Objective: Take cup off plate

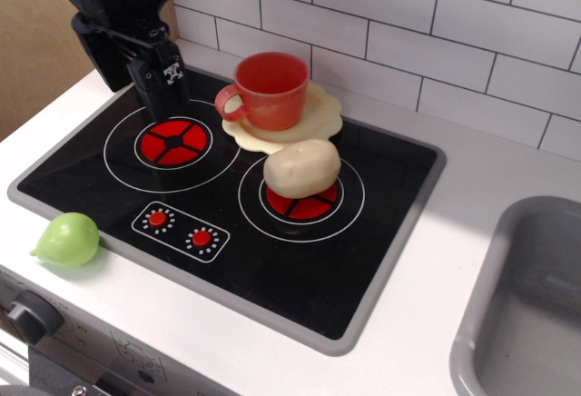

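Along the back edge of the counter (472, 187) you have a wall of white tiles (436, 24) laid like bricks, with a pale wooden panel (36, 42) closing off the far left corner. You see the counter itself is white and smooth, and a black toy hob (236, 223) with a grey frame is set into its left and middle part. Two red burner rings show on the hob, one toward the left and one nearer the middle, and a small panel with two red knobs (180, 230) sits close to the front edge. At the right edge of the counter a grey sink (536, 305) drops away. Near the front left corner a light green pear-shaped toy (68, 239) lies on the white surface, just off the hob frame. Your cup (269, 90) is red-orange, upright, slightly tapered, its handle pointing left, and it stands on the plate (318, 119), a pale cream disc with a wavy rim, at the back of the hob. Just in front of the plate a beige potato-shaped lump (302, 168) rests on the middle burner. Your gripper (156, 83) hangs over the back left of the hob, apart from the cup, holding nothing; whether its jaws are spread or together you cannot tell from this angle.
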Robot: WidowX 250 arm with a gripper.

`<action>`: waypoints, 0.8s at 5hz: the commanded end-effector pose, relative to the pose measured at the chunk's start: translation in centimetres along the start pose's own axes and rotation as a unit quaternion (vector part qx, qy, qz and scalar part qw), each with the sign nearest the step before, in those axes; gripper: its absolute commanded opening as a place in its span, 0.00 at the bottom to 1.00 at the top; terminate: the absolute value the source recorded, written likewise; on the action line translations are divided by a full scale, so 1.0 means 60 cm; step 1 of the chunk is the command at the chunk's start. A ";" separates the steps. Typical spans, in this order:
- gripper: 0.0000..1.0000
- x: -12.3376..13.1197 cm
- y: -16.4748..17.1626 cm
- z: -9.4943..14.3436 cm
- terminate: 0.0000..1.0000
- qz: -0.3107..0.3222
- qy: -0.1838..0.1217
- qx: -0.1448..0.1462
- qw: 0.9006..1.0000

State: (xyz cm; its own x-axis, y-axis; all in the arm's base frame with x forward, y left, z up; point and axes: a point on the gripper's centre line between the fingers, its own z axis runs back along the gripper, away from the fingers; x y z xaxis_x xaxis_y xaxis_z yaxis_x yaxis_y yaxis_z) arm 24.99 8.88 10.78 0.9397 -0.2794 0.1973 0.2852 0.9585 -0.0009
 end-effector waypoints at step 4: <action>1.00 0.089 0.009 -0.062 0.00 -0.011 -0.014 0.032 0.999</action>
State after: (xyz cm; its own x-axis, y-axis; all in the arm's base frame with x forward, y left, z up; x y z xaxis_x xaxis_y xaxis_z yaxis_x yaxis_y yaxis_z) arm 29.75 7.38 6.56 0.9387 -0.2956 0.1774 0.2945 0.9551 0.0335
